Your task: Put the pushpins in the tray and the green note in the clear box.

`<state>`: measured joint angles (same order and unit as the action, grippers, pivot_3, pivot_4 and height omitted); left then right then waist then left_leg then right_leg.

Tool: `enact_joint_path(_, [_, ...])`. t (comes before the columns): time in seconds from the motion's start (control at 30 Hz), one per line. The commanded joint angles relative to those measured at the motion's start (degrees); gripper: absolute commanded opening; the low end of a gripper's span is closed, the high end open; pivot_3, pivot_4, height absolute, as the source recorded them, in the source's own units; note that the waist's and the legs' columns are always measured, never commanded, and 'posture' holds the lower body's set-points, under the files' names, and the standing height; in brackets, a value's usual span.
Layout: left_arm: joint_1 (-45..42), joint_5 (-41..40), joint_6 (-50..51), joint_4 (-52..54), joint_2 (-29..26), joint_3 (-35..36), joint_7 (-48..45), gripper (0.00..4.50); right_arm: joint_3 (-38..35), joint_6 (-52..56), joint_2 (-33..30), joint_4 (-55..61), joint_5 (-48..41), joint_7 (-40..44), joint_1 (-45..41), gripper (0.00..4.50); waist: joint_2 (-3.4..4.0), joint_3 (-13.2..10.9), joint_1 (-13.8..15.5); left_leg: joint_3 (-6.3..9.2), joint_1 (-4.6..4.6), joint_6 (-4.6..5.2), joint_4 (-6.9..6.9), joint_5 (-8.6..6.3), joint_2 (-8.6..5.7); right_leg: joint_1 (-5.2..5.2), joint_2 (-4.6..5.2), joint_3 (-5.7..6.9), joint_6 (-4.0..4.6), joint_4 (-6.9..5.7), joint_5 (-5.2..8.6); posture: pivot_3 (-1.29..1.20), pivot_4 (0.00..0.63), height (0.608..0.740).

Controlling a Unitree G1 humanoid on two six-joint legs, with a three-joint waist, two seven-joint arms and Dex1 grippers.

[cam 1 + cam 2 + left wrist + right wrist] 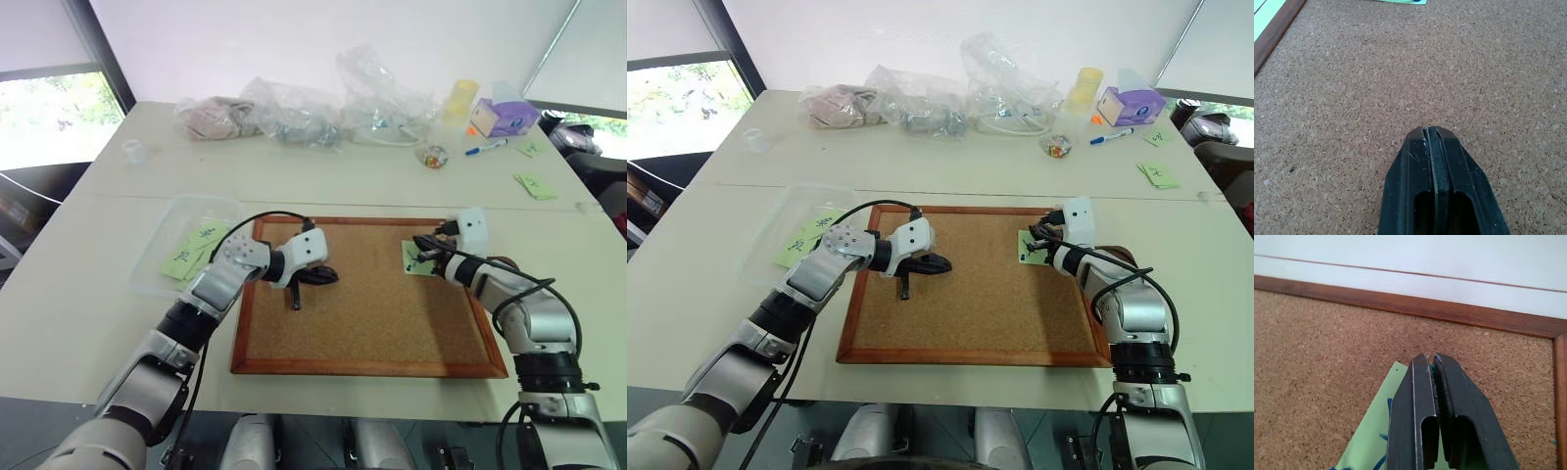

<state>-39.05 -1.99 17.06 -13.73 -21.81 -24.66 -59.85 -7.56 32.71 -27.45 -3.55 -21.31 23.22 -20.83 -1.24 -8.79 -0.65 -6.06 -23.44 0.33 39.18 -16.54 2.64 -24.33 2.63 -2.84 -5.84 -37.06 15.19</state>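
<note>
Green note (pixel 419 258) lies on the cork board (pixel 372 323), right of centre frame; not yet in the clear box (pixel 168 245) at centre left. Right gripper (pixel 428 249) fingers pressed together over the note, pin possibly pinched, cannot tell. Left gripper (pixel 323 276) fingers pressed together, empty, mid-board. Judged early stage.

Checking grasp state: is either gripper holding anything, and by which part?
Left gripper: shut on nothing, over bare cork board. Right gripper: shut over the green note; whether it pinches the note or a pin cannot be told.
</note>
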Motion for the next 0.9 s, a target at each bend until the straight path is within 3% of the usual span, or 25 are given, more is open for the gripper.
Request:
enact_joint_path(0.03, [1.0, 2.3, 1.3, -0.7, 0.3, -1.9, 0.2, 0.0, -2.7, -4.8, 0.7, 2.5, 0.7, -0.8, -0.4, 0.03, 0.0, 0.0, 0.0, 0.0, 0.0, 0.0, 0.0, 0.0, 0.0, 0.0, 0.0, 0.0, 0.0, 0.0, 0.0, 0.0, 0.15, 0.737])
enact_joint_path(0.3, [1.5, 2.7, 1.7, -0.7, 0.2, -2.5, -0.2, 0.0, -4.4, -8.0, 1.4, 2.9, 1.9, -2.4, 1.1, 0.03, 0.02, 0.0, 0.0, 0.0, 0.03, 0.0, 0.0, 0.0, 0.0, 0.02, 0.0, 0.0, 0.0, -0.02, 0.0, 0.0, 0.15, 0.737])
enact_joint_path(0.6, [2.1, 2.3, 2.3, 1.3, 0.0, -1.2, 0.7, 0.0, -14.7, -3.6, -0.9, 15.0, 2.8, -9.6, 14.4, 0.03, 0.09, 0.1, 0.1, 0.02, 0.04, 0.0, -0.01, 0.0, 0.01, 0.03, 0.0, -0.01, 0.0, -0.02, 0.0, 0.0, 0.15, 0.737])
enact_joint_path(0.9, [2.0, 2.5, 2.4, 1.5, 1.0, -1.3, 0.6, 0.0, -16.3, -0.8, -0.4, 17.1, 3.4, -12.0, 20.8, 0.03, 0.18, 0.1, 0.0, 0.02, 0.08, 0.0, -0.01, 0.0, 0.0, 0.08, -0.01, -0.03, 0.04, -0.01, 0.02, 0.0, 0.15, 0.737])
